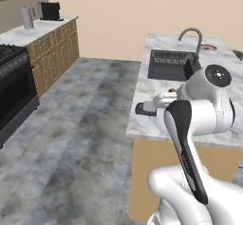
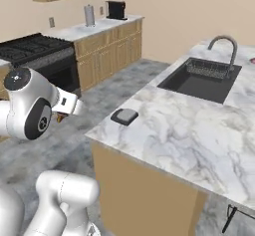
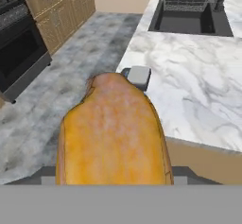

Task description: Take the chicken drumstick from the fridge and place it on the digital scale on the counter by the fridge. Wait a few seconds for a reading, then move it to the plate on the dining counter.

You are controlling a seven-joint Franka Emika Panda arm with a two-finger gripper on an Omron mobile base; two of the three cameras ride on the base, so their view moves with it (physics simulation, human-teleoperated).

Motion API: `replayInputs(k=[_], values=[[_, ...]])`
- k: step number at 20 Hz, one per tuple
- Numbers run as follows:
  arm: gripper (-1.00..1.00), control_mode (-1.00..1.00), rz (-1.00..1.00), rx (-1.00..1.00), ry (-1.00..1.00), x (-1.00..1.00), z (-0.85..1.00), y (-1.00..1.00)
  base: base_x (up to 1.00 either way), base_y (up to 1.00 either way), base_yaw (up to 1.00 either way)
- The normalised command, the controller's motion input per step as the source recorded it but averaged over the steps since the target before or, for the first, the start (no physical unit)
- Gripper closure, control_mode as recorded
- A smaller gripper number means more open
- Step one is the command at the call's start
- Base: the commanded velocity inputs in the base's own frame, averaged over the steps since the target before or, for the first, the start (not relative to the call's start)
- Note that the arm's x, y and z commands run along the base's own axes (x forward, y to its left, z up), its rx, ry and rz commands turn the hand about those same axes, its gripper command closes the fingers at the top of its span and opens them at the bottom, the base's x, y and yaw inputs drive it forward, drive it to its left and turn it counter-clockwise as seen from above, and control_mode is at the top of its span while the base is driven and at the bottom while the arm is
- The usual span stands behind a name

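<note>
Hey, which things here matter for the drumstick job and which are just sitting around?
Job:
drumstick, held in the gripper
scale, at the near corner of the marble counter

Just there:
sink with tap
stove
wooden cabinets
black appliance and grey canister on the far worktop

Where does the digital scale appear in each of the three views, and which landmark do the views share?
Left base view: digital scale at the marble counter's near left edge, partly behind the arm.
Right base view: left of centre, near the counter corner.
Hand view: just above the chicken drumstick, at.
Shared landmark: the black sink.
</note>
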Motion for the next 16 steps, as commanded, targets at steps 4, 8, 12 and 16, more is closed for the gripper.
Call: replayInputs(k=[4, 8, 12, 16], values=[[1.00, 1.00, 0.00, 0.00, 0.00, 0.00, 0.00, 0.00, 0.25, 0.40, -0.66], [1.00, 1.00, 0.00, 0.00, 0.00, 0.00, 0.00, 0.00, 0.24, 0.58, -0.57], [1.00, 1.00, 0.00, 0.00, 0.00, 0.00, 0.00, 0.00, 0.34, 0.64, -0.38], [1.00, 1.00, 0.00, 0.00, 0.00, 0.00, 0.00, 0.00, 0.54, 0.46, -0.25]])
